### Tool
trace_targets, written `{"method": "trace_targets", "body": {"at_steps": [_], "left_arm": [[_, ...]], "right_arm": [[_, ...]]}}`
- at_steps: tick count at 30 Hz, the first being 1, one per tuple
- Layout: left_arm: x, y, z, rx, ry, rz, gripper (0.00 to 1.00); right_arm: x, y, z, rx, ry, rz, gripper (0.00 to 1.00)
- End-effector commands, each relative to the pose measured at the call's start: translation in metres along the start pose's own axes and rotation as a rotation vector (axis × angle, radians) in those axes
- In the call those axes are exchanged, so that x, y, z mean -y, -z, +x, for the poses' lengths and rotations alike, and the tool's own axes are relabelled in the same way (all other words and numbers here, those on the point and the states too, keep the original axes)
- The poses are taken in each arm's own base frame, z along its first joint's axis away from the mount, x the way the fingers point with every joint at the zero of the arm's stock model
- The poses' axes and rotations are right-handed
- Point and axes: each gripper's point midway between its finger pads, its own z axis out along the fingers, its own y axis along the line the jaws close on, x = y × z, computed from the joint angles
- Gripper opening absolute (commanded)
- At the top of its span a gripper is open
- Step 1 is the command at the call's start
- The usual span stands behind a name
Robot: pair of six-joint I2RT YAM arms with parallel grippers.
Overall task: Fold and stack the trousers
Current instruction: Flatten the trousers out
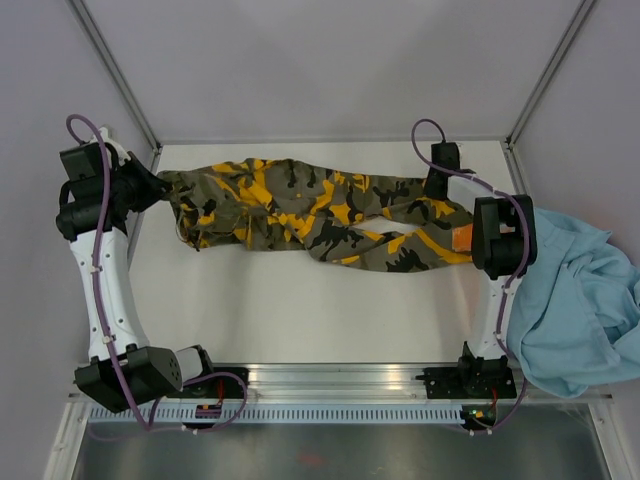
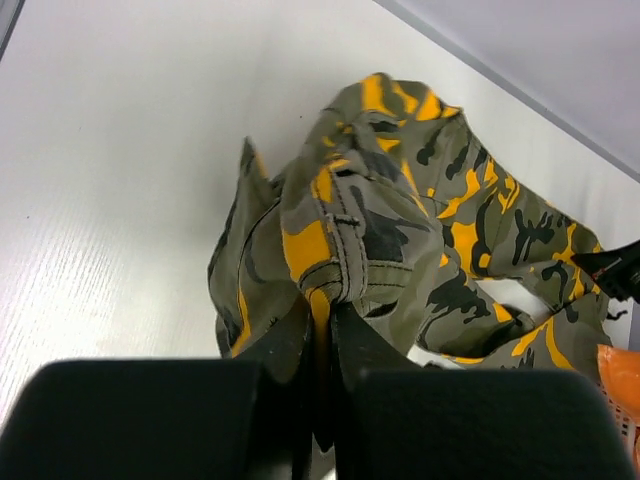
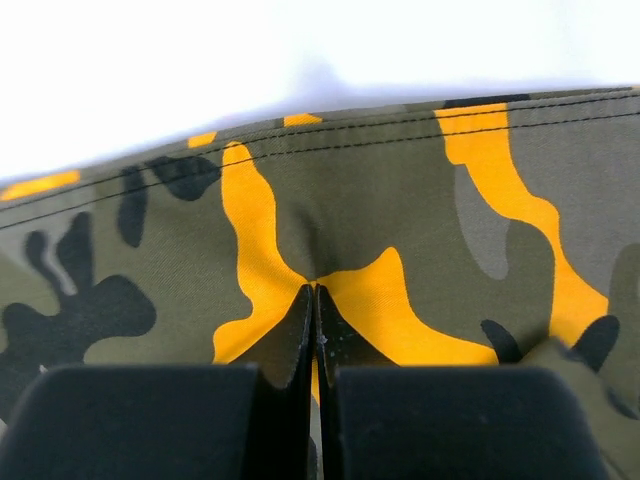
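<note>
The camouflage trousers (image 1: pixel 300 210) lie stretched left to right across the far half of the white table (image 1: pixel 300 310). At their left end, my left gripper (image 1: pixel 168 190) is shut on a bunched fold of the waistband. In the left wrist view the trousers (image 2: pixel 470 230) rise in a crumpled heap in front of the closed left gripper (image 2: pixel 325 305). My right gripper (image 1: pixel 437 188) is at the right end of the trousers. In the right wrist view the right gripper (image 3: pixel 315 290) is shut, pinching a small pucker of the flat trousers cloth (image 3: pixel 400 200) near a stitched edge.
A plain light-blue garment (image 1: pixel 580 300) hangs over the table's right edge beside the right arm. An orange piece (image 1: pixel 462 238) shows at the trousers' right end and also in the left wrist view. Grey walls close in the back and sides.
</note>
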Motion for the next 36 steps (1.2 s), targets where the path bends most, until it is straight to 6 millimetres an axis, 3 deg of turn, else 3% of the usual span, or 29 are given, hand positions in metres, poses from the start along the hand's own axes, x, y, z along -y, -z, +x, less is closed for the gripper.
{"method": "trace_targets", "body": {"at_steps": [1, 3, 6, 7, 8, 9, 10, 15, 18, 19, 21, 24, 27, 30, 31, 33, 36], "left_arm": [[0.015, 0.009, -0.035, 0.133, -0.009, 0.043, 0.07], [-0.008, 0.0, -0.026, 0.12, 0.005, -0.059, 0.09], [-0.042, -0.016, -0.012, 0.098, 0.008, -0.186, 0.4], [-0.05, -0.02, -0.004, 0.077, 0.006, -0.211, 0.68], [-0.056, -0.024, -0.001, 0.059, 0.007, -0.234, 0.82], [-0.061, -0.025, 0.0, 0.053, 0.009, -0.262, 0.94], [-0.063, -0.024, 0.003, 0.037, 0.014, -0.276, 0.98], [-0.059, -0.017, 0.01, 0.038, 0.044, -0.262, 1.0], [-0.051, -0.022, 0.031, -0.002, 0.16, -0.212, 1.0], [-0.052, -0.028, 0.05, -0.048, 0.195, -0.196, 1.0], [-0.045, -0.03, 0.068, -0.07, 0.234, -0.16, 1.0], [-0.062, -0.036, 0.125, -0.19, 0.259, -0.22, 1.0], [-0.063, -0.031, 0.158, -0.25, 0.29, -0.232, 1.0], [-0.043, -0.035, 0.171, -0.237, 0.344, -0.143, 1.0], [-0.041, -0.039, 0.189, -0.27, 0.353, -0.132, 1.0], [-0.047, -0.049, 0.202, -0.27, 0.386, -0.162, 1.0], [-0.065, -0.061, 0.206, -0.225, 0.406, -0.24, 0.99]], "right_arm": [[-0.003, 0.021, -0.027, 0.058, -0.019, -0.007, 0.0], [-0.007, 0.021, -0.026, 0.055, -0.021, -0.03, 0.0], [-0.014, 0.018, -0.019, 0.035, -0.02, -0.072, 0.0], [-0.015, 0.017, -0.015, 0.026, -0.017, -0.079, 0.0], [-0.016, 0.018, -0.013, 0.022, -0.011, -0.087, 0.0], [-0.015, 0.017, -0.009, 0.015, -0.004, -0.087, 0.0], [-0.015, 0.019, -0.01, 0.017, 0.0, -0.088, 0.0], [-0.015, 0.02, -0.005, 0.009, 0.012, -0.098, 0.0], [-0.02, 0.021, -0.002, -0.002, 0.007, -0.125, 0.0], [-0.021, 0.021, -0.002, -0.004, 0.007, -0.13, 0.0], [-0.021, 0.021, 0.001, -0.012, 0.003, -0.135, 0.0], [-0.021, 0.021, 0.005, -0.017, 0.001, -0.14, 0.01], [-0.021, 0.02, 0.01, -0.028, 0.004, -0.141, 0.0], [-0.021, 0.018, 0.013, -0.037, -0.004, -0.141, 0.0], [-0.023, 0.018, 0.015, -0.041, -0.01, -0.148, 0.0], [-0.024, 0.018, 0.015, -0.043, -0.016, -0.152, 0.0], [-0.026, 0.021, 0.015, -0.042, -0.011, -0.16, 0.0]]}}
